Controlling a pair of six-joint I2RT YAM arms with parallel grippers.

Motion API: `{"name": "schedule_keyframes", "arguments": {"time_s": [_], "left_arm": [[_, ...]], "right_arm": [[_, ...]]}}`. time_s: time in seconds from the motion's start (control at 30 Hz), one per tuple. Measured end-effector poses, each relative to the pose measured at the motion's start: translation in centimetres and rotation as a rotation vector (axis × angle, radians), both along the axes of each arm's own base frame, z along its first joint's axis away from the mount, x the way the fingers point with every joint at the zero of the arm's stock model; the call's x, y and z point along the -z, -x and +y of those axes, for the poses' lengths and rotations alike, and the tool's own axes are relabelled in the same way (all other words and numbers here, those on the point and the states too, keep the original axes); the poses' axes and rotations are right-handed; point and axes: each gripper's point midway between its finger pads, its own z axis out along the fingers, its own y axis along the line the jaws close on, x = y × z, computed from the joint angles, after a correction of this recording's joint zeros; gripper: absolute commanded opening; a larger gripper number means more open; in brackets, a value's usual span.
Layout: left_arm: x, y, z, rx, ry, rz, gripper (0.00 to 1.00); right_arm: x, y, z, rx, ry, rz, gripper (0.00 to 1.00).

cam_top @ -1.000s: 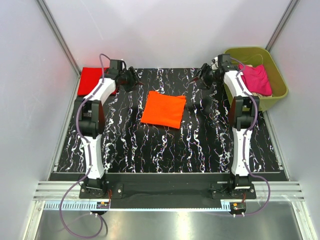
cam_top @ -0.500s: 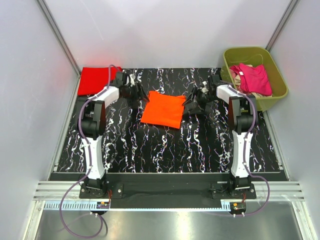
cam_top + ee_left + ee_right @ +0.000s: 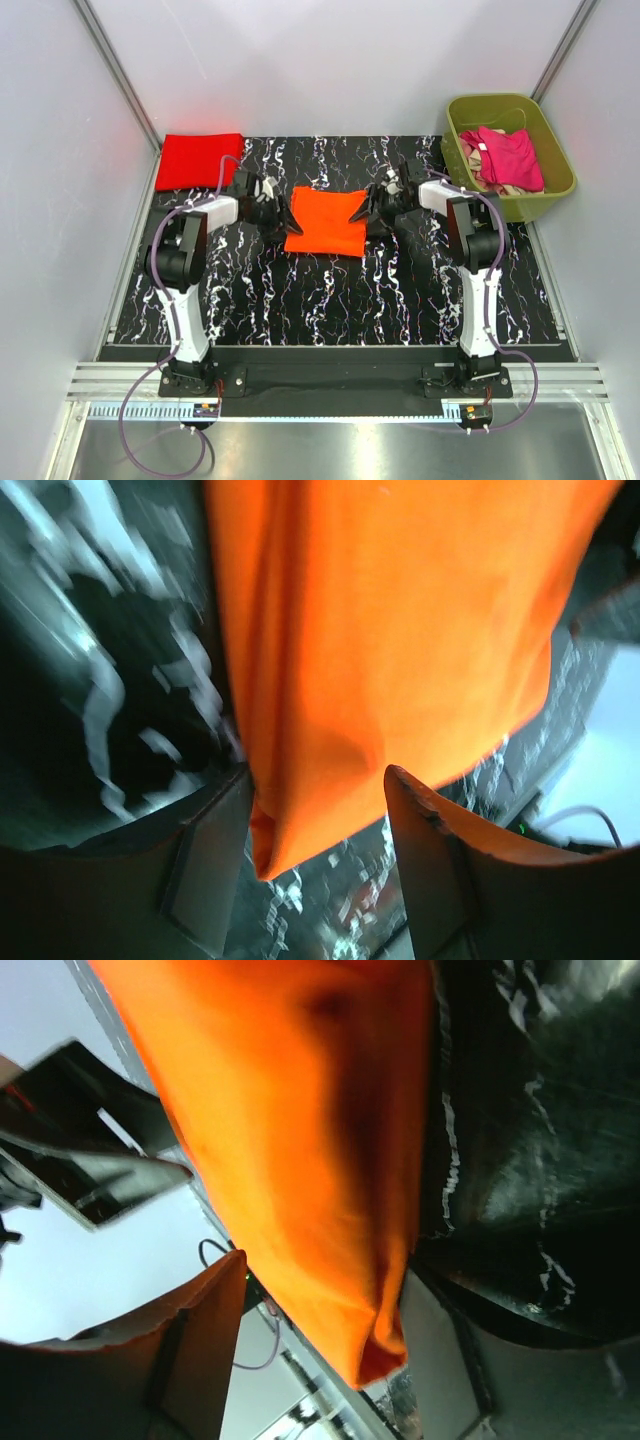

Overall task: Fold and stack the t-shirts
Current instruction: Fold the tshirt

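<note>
A folded bright orange t-shirt (image 3: 325, 222) lies flat at the mat's centre. My left gripper (image 3: 283, 213) is low at its left edge and my right gripper (image 3: 362, 211) at its right edge. In the left wrist view the orange t-shirt (image 3: 400, 630) has a corner hanging between the spread fingers (image 3: 210, 865) of the open left gripper (image 3: 318, 775). The right wrist view shows the orange t-shirt (image 3: 280, 1110) with its edge inside the open right gripper (image 3: 325, 1280). A folded red t-shirt (image 3: 200, 158) lies at the back left. A magenta t-shirt (image 3: 512, 158) sits on a beige one (image 3: 478, 172).
The olive-green tub (image 3: 555, 185) holding the magenta and beige shirts stands at the back right, beside the right arm. The black marbled mat (image 3: 330, 295) covers the table. Grey walls close in both sides and the back.
Both grippers have come from the mat's back edge inward and down to the orange t-shirt's left and right edges. The shirt itself has turned a little.
</note>
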Motion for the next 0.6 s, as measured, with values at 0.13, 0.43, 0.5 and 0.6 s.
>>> {"name": "schedule_keyframes", "arguments": {"time_s": [0.13,0.43,0.5,0.6], "left_arm": [[0.0,3.3,-1.1,0.019,0.031,0.027,0.60],[-1.1,10.5,-1.3,0.025,0.050,0.089,0.67],[-2.3,10.5,-1.0,0.025,0.042,0.056,0.68],[-4.2,9.0,-0.4,0.015,0.024,-0.005,0.68]], "right_arm": [[0.4,1.8,0.2,-0.001,-0.038,0.028,0.63],[-0.8,11.0,-1.4,0.023,-0.041,0.111,0.70],[-1.5,11.6,-1.5,0.025,-0.039,0.102,0.71],[-2.2,10.5,-1.6,0.030,-0.026,0.058,0.71]]}}
